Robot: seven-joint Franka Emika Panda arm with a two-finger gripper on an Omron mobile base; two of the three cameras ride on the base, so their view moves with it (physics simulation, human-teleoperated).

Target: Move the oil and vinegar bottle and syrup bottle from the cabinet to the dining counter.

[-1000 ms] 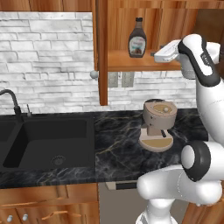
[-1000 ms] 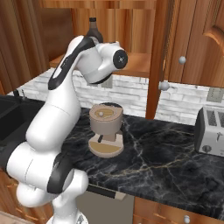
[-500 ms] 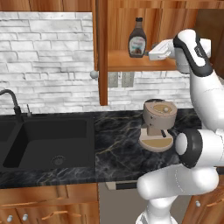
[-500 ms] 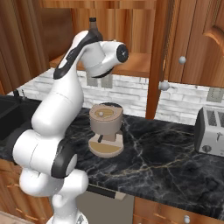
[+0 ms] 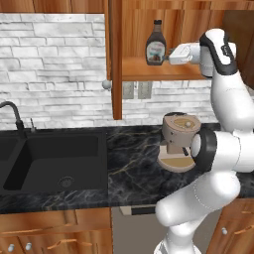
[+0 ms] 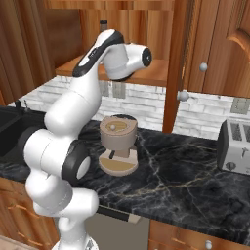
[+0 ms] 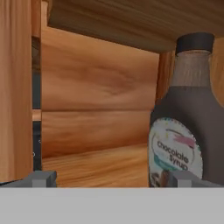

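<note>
The syrup bottle (image 5: 156, 43) stands upright on the lower shelf of the open cabinet (image 5: 163, 69), above the black marble sink counter (image 5: 129, 163). The gripper (image 5: 172, 56) is raised to shelf height, just to the right of the bottle and apart from it, its jaws spread wide with nothing between them. In the hand view the bottle (image 7: 186, 127) stands close, to the right, its round label reading "Chocolate Syrup", with one fingertip (image 7: 186, 178) low in front of it and the other off to the left. A brown coffee machine (image 5: 179, 141) sits on the counter below the shelf, and a toaster (image 6: 236, 146) stands further right
</note>
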